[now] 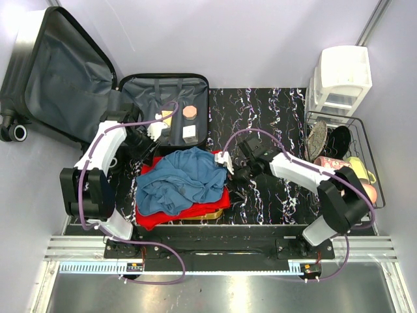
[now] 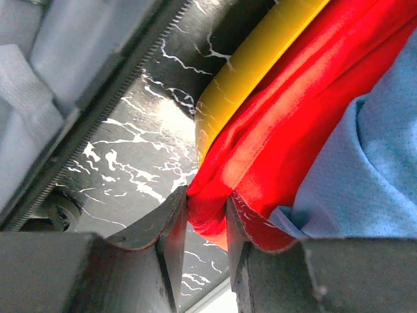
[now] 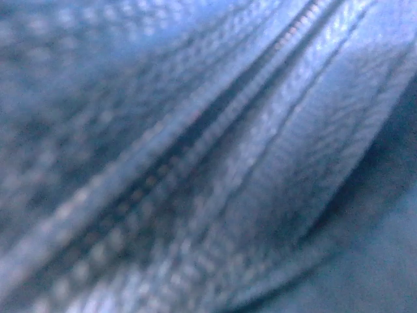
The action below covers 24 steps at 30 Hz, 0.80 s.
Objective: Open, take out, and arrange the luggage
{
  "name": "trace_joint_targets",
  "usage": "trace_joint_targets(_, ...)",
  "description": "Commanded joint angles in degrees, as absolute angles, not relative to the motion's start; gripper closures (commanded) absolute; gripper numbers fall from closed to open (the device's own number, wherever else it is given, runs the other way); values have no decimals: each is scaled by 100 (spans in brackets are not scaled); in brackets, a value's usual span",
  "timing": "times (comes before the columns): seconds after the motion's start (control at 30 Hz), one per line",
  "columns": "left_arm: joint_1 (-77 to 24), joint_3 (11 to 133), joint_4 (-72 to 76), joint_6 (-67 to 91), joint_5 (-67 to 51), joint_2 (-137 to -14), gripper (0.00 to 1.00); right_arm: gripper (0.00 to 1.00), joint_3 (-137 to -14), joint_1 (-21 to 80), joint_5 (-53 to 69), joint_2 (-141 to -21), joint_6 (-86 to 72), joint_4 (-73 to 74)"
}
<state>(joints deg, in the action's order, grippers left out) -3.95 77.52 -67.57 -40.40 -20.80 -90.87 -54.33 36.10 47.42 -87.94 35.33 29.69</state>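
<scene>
Left gripper (image 2: 205, 210) pinches red cloth (image 2: 280, 130); right gripper (image 1: 229, 171) gapes wide against blue garment (image 1: 182, 182); clamp it, then lift both evenly.

Blue shirt (image 1: 186, 176), red cloth (image 1: 155, 219), yellow bin (image 2: 260, 55), black white-veined tabletop (image 1: 273, 111), grey-lined luggage (image 1: 68, 72).

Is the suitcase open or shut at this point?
Open: the suitcase has its lid leaning back at left, grey lining exposed, with small items in the base.

The top view looks steeply down on the whole counter (image 1: 260, 111) from its near edge. The left wrist view sits close on red cloth (image 2: 260, 143), the right on blue cloth (image 3: 195, 156), both seen from above.
</scene>
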Motion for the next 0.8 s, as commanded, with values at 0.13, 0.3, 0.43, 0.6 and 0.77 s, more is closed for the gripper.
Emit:
trace_joint_targets(0.13,-9,8604,-6907,-4086,-2224,-9404,71,13,-6134,3806,4640,-9544,2954,1627)
trace_joint_targets(0.3,298,9366,-7198,-3964,-1846,-9440,31,13,-6363,3885,4632,-9782,2936,1486)
trace_joint_targets(0.43,536,10378,-7268,-3649,-1705,-9439,16,13,-6556,3920,4693,-9966,2936,1450)
trace_joint_targets(0.6,563,11879,-7619,-3148,-2126,-9676,13,13,-6706,4148,4755,-10116,2865,1345)
trace_joint_targets(0.77,554,12252,-7787,-2751,-3047,-9660,12,13,-6890,4421,4764,-10301,2751,1204)
